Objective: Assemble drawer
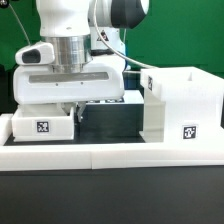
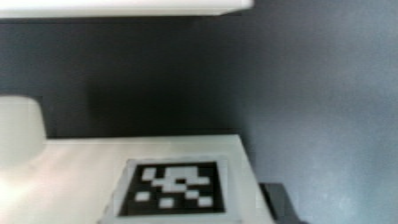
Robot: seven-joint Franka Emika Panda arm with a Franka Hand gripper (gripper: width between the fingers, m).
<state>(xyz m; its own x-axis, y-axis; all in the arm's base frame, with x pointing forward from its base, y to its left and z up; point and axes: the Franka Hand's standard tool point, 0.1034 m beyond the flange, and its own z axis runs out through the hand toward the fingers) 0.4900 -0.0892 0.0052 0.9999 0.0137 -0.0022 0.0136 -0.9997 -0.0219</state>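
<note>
A shallow white drawer tray (image 1: 42, 124) with a square tag lies at the exterior view's left, against the border wall. My gripper (image 1: 72, 110) hangs low over the tray's right end, and one dark finger shows just right of its end wall. In the wrist view a white tagged face of the tray (image 2: 80, 165) fills the near part. One dark fingertip (image 2: 276, 197) sits right beside its edge, and the other finger is hidden. The tall box (image 1: 180, 100) stands at the exterior view's right, tag on its front.
The long low white border wall (image 1: 110, 152) runs along the front of the dark table (image 1: 110, 122). A flat tagged sheet (image 1: 100, 100) lies behind the gripper. A white edge (image 2: 125, 5) crosses the far part of the wrist view.
</note>
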